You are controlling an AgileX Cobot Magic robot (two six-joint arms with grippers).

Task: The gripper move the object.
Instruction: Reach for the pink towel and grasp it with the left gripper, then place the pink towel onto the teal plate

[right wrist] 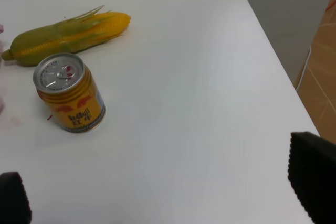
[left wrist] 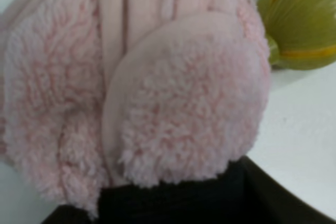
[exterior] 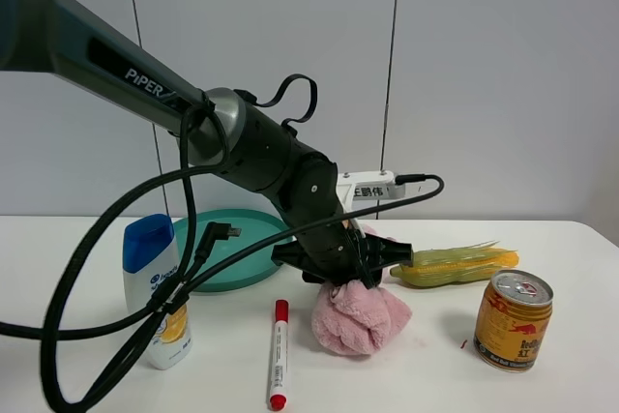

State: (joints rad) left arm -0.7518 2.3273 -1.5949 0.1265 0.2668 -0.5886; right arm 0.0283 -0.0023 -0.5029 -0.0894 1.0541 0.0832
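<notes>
The pink plush towel bundle [exterior: 360, 317] lies on the white table, right of centre. My left gripper [exterior: 346, 276], the black end of the arm marked "PiPER", comes down onto the bundle's top and is closed on it. In the left wrist view the pink plush [left wrist: 173, 103] fills the frame, with a black part at the lower edge. The bundle rests on the table. My right gripper [right wrist: 163, 192] is open and empty over bare table. It is out of the exterior high view.
A yellow-green corn cob [exterior: 455, 266] lies just behind and right of the towel, and a gold drink can [exterior: 513, 319] stands further right. A red marker [exterior: 279, 353], a shampoo bottle [exterior: 157, 287] and a teal plate [exterior: 232, 249] are to the left. The table's right edge [right wrist: 273, 56] is near.
</notes>
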